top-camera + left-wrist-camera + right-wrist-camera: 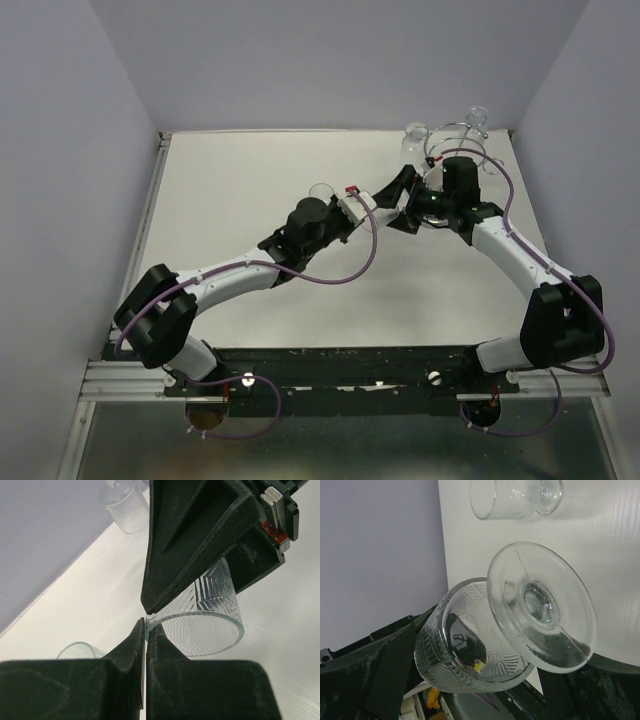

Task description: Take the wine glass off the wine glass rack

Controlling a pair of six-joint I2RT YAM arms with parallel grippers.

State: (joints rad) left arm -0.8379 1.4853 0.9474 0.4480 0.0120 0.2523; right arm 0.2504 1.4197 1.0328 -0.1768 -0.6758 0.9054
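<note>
1. While the left end effector point(490, 675) grips the wine glass point(470, 650) by its rim, one finger on each side, the glass lies tilted in the air. Its round foot faces the right wrist camera.
2. The held glass is off the wine glass rack point(462, 126), whose chrome ring stands at the far right corner of the table point(250, 160). The glass hangs near the rack, on the side toward the near edge.
3. The left end effector point(145, 630) extends from the middle of the table. Its fingers are drawn together to a thin slit, with the tips right at the rim of the held glass's open mouth. They pinch that rim.
4. A second glass point(415, 138) and a third glass point(478, 118) sit close by the rack's ring. I cannot tell whether they hang from it.
5. A fourth glass point(320, 190) is just beside the left arm, on the side toward the far edge.
</note>
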